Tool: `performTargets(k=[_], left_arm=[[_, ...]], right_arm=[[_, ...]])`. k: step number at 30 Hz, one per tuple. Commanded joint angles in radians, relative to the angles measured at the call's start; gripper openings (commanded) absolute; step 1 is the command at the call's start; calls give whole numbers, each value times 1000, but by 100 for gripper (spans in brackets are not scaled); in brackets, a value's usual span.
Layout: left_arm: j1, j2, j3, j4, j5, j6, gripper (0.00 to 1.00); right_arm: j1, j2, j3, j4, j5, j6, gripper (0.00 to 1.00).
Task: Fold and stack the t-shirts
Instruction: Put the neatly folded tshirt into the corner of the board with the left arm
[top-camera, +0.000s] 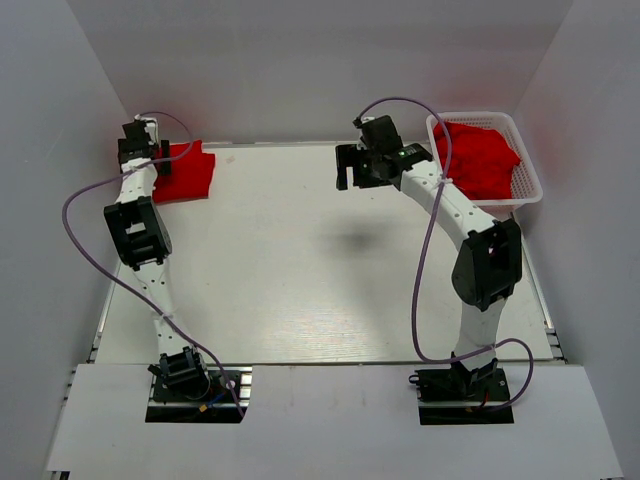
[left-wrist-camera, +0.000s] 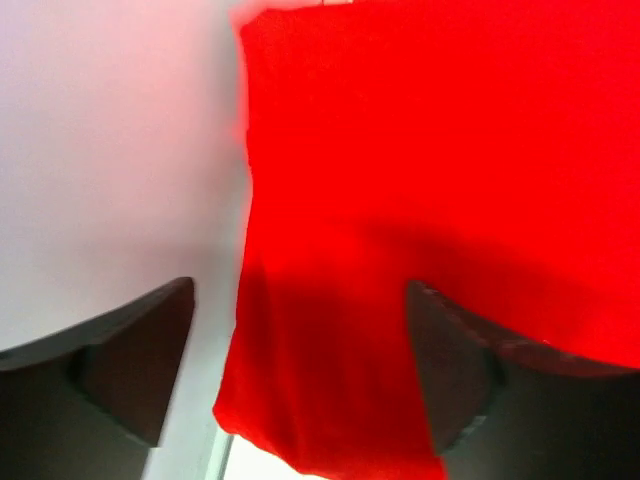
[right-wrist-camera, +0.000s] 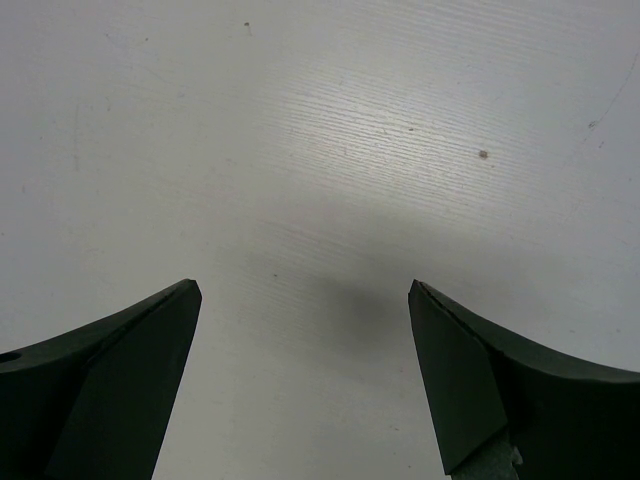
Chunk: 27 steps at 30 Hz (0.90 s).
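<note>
Left gripper (left-wrist-camera: 300, 288) wide open, holding nothing, over folded shirt (top-camera: 186, 172) at far-left table (top-camera: 300, 250) corner; my right gripper (right-wrist-camera: 302, 288) wide open above table, empty; other shirts (top-camera: 484, 155) heaped in basket (top-camera: 531, 165).

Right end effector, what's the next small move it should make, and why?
Probably swing the right end effector toward the basket at the far right and lower it onto the heaped t-shirts. Its jaws stand open with nothing between them over the table, one folded t-shirt already lies at the far left under the open left end effector, and more wait in the basket.
</note>
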Motion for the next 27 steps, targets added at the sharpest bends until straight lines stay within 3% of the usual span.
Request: performTargets(k=[1,8,15,23,26,27], left_arm=[[3,-32,62,26,-12,-13,100],[-8,-138,62,-9,157,-98,100],[-61,-256,40,-245,364,-228,100],[-250,-549,-337,-256,327,-428,100],[-343,-746,-554,-203,307,-514,100],[-370,-803,-689,-166,307,-534,100]], right_arm=[[3,6,50,-18,-3,-2,90],[6,-14,52,-3,-5,-12,90],[-2,-109,-69,43,28,37,90],[-31,-273,-337,89,70,130,90],[-46,-366,-466,102,80,164,90],[-58,-382,-492,112,84,175,90]])
